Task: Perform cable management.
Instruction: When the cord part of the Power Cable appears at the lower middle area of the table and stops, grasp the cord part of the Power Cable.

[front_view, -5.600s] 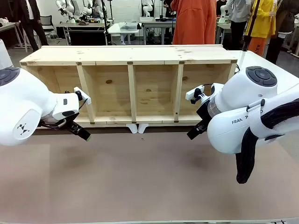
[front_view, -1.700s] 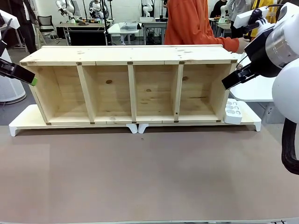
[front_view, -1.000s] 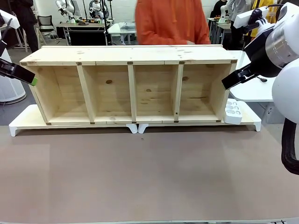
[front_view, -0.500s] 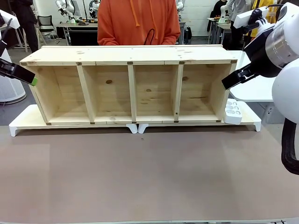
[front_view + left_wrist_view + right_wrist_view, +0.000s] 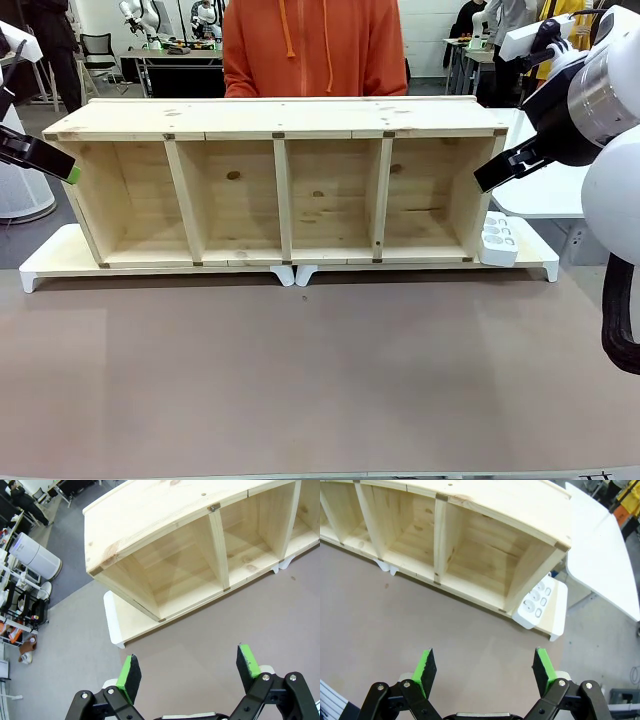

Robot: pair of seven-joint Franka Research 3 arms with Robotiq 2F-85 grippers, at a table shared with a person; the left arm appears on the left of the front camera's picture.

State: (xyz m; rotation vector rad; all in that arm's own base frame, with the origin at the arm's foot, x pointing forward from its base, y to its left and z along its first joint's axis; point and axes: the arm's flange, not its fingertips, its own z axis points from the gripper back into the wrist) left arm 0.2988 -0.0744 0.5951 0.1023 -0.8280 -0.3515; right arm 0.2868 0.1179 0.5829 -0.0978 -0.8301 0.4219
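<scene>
The cable is out of view. A long wooden shelf (image 5: 280, 120) with four open compartments lies on its side on a white base (image 5: 55, 258). Raised at the shelf's left end, my left gripper (image 5: 62, 168) is open; its green pads (image 5: 131, 676) stand wide apart above the brown table. My right gripper (image 5: 490, 178) hangs by the shelf's right end, also open, with nothing between its pads (image 5: 426, 666). A white power strip (image 5: 498, 240) sits on the base beside the shelf's right wall (image 5: 536, 602). A person in an orange hoodie (image 5: 310, 45) stands behind the shelf.
The brown table surface (image 5: 320, 370) in front of the shelf is bare. A white side table (image 5: 545, 190) stands at the right, past the power strip. Other tables and people fill the room behind.
Both arms have stayed still for the last second. The person in orange has moved behind the shelf to stand at its middle; a black loop seen at their front half a second ago no longer shows.
</scene>
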